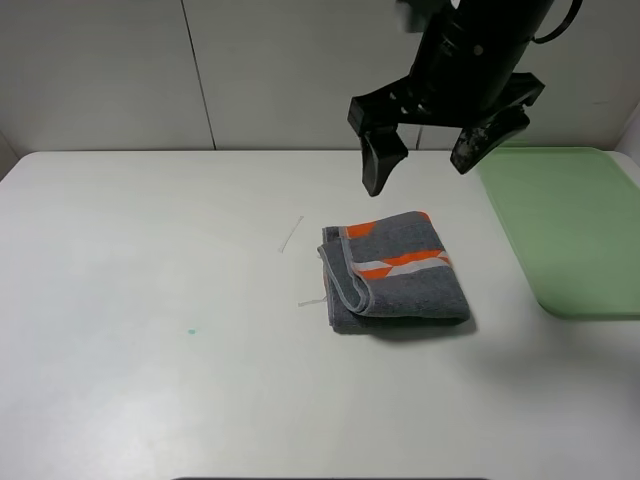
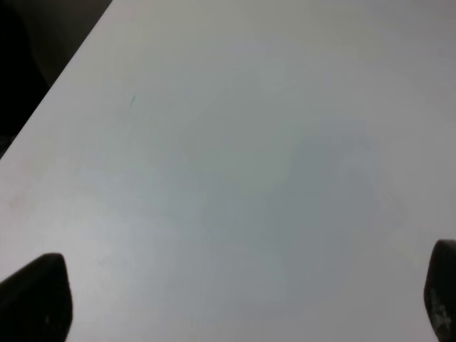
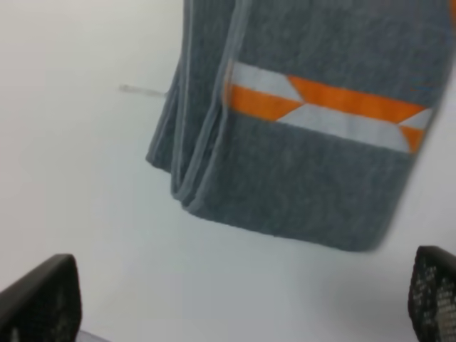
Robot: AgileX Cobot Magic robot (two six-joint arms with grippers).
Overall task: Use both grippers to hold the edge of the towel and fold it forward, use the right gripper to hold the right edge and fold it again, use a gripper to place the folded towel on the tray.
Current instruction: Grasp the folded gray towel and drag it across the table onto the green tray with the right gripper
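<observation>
The dark grey towel [image 1: 398, 272] lies folded into a small stack on the white table, its orange-and-white band facing up; it also shows in the right wrist view [image 3: 306, 135]. My right gripper [image 1: 420, 150] hangs open and empty above the towel's far side, not touching it; its fingertips [image 3: 43, 299] show at the corners of the right wrist view. The pale green tray [image 1: 570, 225] lies to the right of the towel. My left gripper [image 2: 235, 299] is open and empty over bare table; it is out of the exterior high view.
A thin white thread [image 1: 291, 234] lies on the table left of the towel, another short one [image 1: 311, 301] by its left side. A small green speck [image 1: 191, 332] marks the table at the left. The wall stands behind the table.
</observation>
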